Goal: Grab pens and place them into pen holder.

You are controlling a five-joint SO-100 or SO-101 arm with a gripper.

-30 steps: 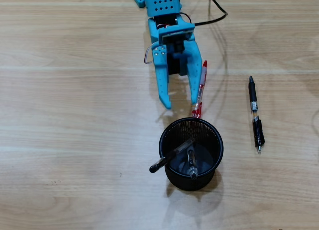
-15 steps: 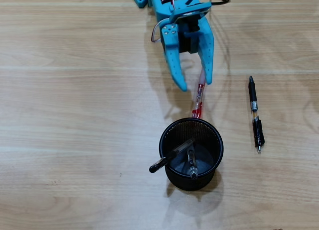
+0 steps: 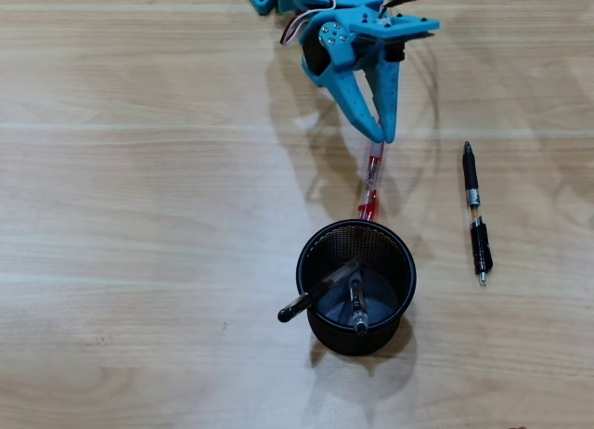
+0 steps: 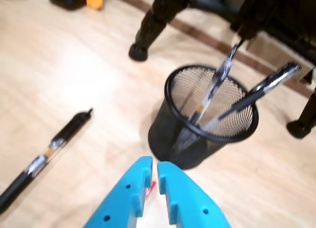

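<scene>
Reaching down from the overhead view's top edge, the blue gripper (image 3: pixel 380 135) has its jaws shut and empty over the red pen (image 3: pixel 371 182) above the pen holder (image 3: pixel 355 287).

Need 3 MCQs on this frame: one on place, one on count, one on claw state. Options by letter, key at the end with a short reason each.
1. Where does the black and clear pen lie in the overhead view?
A. Right of the pen holder, on the table
B. Inside the holder
C. Between the claw's fingertips

2. How many pens stand in the pen holder?
A. None
B. Two
C. Four

3. What state is the claw in?
A. Wide open above the holder
B. Shut and empty
C. Shut on the black and clear pen

Key:
1 A: it lies flat on the wood, apart from the holder.
2 B: both views show two pens leaning inside.
3 B: the fingertips meet over the red pen's upper end; the wrist view shows nothing held between them.
</scene>
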